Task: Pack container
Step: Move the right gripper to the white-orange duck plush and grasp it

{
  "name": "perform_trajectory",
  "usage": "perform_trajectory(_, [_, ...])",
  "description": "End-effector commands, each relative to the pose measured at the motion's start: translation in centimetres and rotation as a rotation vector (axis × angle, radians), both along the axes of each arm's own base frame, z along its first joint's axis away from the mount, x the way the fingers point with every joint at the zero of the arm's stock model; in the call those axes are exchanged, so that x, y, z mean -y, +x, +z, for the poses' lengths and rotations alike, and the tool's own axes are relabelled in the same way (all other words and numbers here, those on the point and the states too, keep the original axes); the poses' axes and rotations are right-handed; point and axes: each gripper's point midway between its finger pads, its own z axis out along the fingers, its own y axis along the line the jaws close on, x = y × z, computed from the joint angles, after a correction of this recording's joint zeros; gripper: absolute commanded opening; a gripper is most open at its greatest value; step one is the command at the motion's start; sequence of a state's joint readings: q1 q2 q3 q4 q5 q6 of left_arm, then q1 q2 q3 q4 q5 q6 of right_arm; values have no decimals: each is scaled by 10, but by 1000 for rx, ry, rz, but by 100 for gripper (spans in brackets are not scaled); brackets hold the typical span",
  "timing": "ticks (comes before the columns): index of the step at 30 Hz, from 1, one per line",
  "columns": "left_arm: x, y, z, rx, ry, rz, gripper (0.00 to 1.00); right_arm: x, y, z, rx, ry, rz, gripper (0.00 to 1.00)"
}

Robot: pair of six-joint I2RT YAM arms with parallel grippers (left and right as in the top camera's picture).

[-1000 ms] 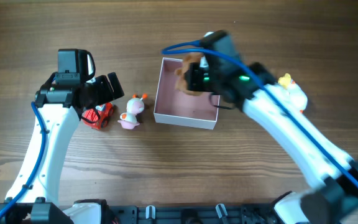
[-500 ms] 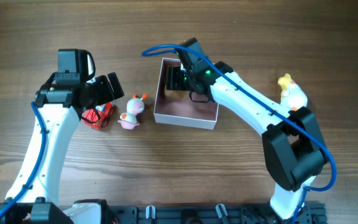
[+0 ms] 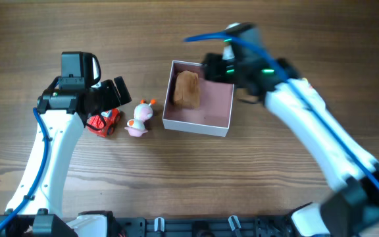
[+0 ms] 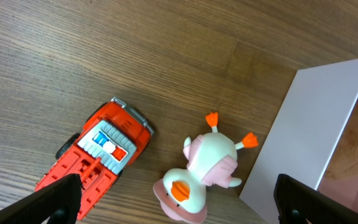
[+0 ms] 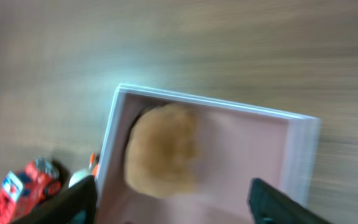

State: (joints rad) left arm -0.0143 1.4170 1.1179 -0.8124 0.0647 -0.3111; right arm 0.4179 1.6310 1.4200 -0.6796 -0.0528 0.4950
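Observation:
The container (image 3: 197,126), a white-walled box with a pink inside, sits at the table's centre. A brown plush toy (image 3: 187,89) lies in its left half. My right gripper (image 3: 220,68) is blurred above the box's far right corner, open and holding nothing. In the right wrist view the plush (image 5: 163,149) lies free in the container (image 5: 303,146), with the gripper (image 5: 173,202) above it. My left gripper (image 3: 114,95) hangs open over a red toy truck (image 4: 101,149) and a pink duck toy (image 4: 201,171), touching neither.
The truck (image 3: 104,122) and duck (image 3: 139,120) lie on the wood just left of the container, whose white wall (image 4: 309,124) stands close beside the duck. Bare wooden table lies in front and at the far left.
My right gripper opened and let the brown plush drop into the container, then pulled back to the right and up. The left arm has not moved.

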Motion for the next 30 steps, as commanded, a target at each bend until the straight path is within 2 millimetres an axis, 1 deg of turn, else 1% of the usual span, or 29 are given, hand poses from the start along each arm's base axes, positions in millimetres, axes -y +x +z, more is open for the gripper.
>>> perform_trajectory(1, [0,3,4,12,18,-18,100,112,-1,49,90,-109,-294,86])
perform_trajectory(2, [0,3,4,12,18,-18,100,149,-6,49,75,-157,-389,89])
perform_trajectory(4, [0,3,4,12,18,-18,100,203,-12,41,26,-210,-528,95])
perform_trajectory(5, [0,3,4,12,18,-18,100,221,-14,35,2,-214,-571,96])
perform_trajectory(6, [0,3,4,12,18,-18,100,239,-17,24,-33,-208,-613,98])
perform_trajectory(7, [0,3,4,12,18,-18,100,253,-19,10,-76,-196,-642,100])
perform_trajectory(9, [0,3,4,12,18,-18,100,269,-25,-15,-153,-176,-673,99])
perform_trajectory(11, [0,3,4,12,18,-18,100,285,-33,-46,-237,-189,-713,100])
perform_trajectory(12, [0,3,4,12,18,-18,100,296,-40,-73,-312,-195,-735,99])
perform_trajectory(14, [0,3,4,12,18,-18,100,299,-44,-102,-389,-191,-737,99])
perform_trajectory(16, [0,3,4,12,18,-18,100,295,-43,-124,-444,-174,-721,100])
perform_trajectory(19, [0,3,4,12,18,-18,100,290,-40,-149,-495,-148,-698,99])
perform_trajectory(20, [0,3,4,12,18,-18,100,289,-39,-154,-503,-143,-689,100])
perform_trajectory(21, [0,3,4,12,18,-18,100,287,-37,-156,-504,-140,-673,97])
perform_trajectory(22, [0,3,4,12,18,-18,100,284,-35,-158,-503,-132,-646,89])
perform_trajectory(24, [0,3,4,12,18,-18,100,282,-32,-158,-491,-123,-625,78])
perform_trajectory(25, [0,3,4,12,18,-18,100,282,-31,-157,-486,-121,-627,68])
perform_trajectory(26, [0,3,4,12,18,-18,100,281,-30,-157,-485,-115,-627,46])
perform_trajectory(27, [0,3,4,12,18,-18,100,278,-29,-155,-479,-99,-621,36])
perform_trajectory(30, [0,3,4,12,18,-18,100,275,-27,-143,-449,-86,-614,18])
